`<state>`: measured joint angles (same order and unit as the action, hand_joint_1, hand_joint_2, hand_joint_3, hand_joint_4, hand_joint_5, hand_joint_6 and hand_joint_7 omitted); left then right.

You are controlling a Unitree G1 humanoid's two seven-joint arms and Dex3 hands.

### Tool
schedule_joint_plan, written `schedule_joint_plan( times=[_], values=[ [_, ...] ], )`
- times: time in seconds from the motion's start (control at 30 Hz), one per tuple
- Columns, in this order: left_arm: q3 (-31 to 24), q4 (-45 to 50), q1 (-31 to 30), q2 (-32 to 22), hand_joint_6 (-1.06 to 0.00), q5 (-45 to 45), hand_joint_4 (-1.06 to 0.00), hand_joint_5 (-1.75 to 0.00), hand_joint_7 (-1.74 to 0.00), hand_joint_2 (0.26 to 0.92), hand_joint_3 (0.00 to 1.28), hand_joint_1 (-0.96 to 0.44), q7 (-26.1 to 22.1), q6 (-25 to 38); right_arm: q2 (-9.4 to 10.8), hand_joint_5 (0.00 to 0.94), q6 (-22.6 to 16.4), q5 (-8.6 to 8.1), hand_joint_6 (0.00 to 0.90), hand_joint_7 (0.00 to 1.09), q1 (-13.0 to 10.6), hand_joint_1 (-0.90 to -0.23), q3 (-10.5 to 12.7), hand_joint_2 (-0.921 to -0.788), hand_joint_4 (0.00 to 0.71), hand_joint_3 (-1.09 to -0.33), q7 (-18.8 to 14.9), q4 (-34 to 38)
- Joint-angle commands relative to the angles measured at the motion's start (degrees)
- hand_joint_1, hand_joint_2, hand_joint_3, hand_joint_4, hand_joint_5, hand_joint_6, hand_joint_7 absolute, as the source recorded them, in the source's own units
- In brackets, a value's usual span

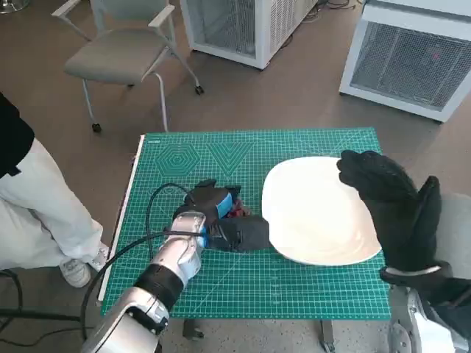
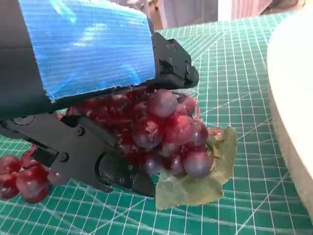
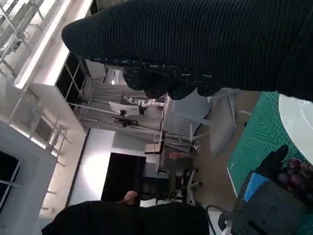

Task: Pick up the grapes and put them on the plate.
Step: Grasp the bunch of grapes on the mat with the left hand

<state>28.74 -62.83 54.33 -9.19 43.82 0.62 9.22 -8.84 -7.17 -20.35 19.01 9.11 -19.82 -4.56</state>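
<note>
Left wrist view shows the left hand closed around the grapes, a soft, loose, probably bruisable bunch best cradled under its bulk.

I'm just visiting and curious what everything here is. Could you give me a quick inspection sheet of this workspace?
Surface: green gridded cutting mat on a small table.
Job's things: bunch of red grapes with a green leaf on the mat, beside the empty white plate.
Clutter: nothing seen.
Hands: blue-taped left hand closed around the grapes; black-gloved right hand raised over the plate's edge, holding nothing.
Cables: black cable looping along the left forearm.
Surroundings: grey chair, white ventilated cabinets, a person's legs.
</note>
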Motion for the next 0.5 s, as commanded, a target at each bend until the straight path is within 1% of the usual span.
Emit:
schedule_joint_plan(
  times=[0.03, 0.07, 0.13, 0.2, 0.3, 0.5],
  values=[
    [0.32, -1.34, -1.68, -0.20, -0.52, -0.80, -0.45, -1.27, -0.85, 0.916, 0.24, 0.11, 3.48, -1.72, -0.34, 0.837, 1.03, -0.04, 0.238, 0.99, -1.48, -0.332, 0.26, -0.921, 0.450, -0.600, 0.39, 0.02],
    [0.31, -1.24, -1.85, -0.29, -0.51, -0.89, -0.44, -1.33, -0.99, 0.918, 0.24, 0.08, 3.78, -1.97, -0.35, 0.837, 1.05, -0.07, 0.238, 0.99, -1.47, -0.332, 0.30, -0.921, 0.450, -0.600, 0.37, 0.04],
    [0.27, -0.75, -2.21, -0.54, -0.52, -1.11, -0.44, -1.44, -1.09, 0.918, 0.24, 0.04, 3.95, -2.34, -0.38, 0.838, 1.11, -0.13, 0.238, 0.99, -1.44, -0.332, 0.36, -0.921, 0.450, -0.600, 0.34, 0.09],
    [0.22, -0.06, -2.45, -0.87, -0.55, -1.40, -0.43, -1.53, -1.06, 0.914, 0.24, 0.02, 3.52, -2.55, -0.38, 0.838, 1.14, -0.16, 0.238, 0.99, -1.42, -0.332, 0.37, -0.921, 0.450, -0.600, 0.31, 0.09],
    [0.15, 1.04, -2.62, -1.44, -0.60, -1.95, -0.42, -1.58, -1.04, 0.908, 0.24, 0.01, 2.21, -2.67, -0.34, 0.838, 1.14, -0.12, 0.238, 0.99, -1.40, -0.332, 0.33, -0.921, 0.450, -0.600, 0.32, 0.09],
    [0.26, 3.01, -2.95, -2.40, -0.60, -2.49, -0.43, -1.60, -1.03, 0.917, 0.22, 0.01, 0.45, -2.60, -0.21, 0.839, 0.97, -0.06, 0.238, 0.99, -1.21, -0.332, 0.28, -0.921, 0.449, -0.601, 0.25, 0.59]
  ],
)
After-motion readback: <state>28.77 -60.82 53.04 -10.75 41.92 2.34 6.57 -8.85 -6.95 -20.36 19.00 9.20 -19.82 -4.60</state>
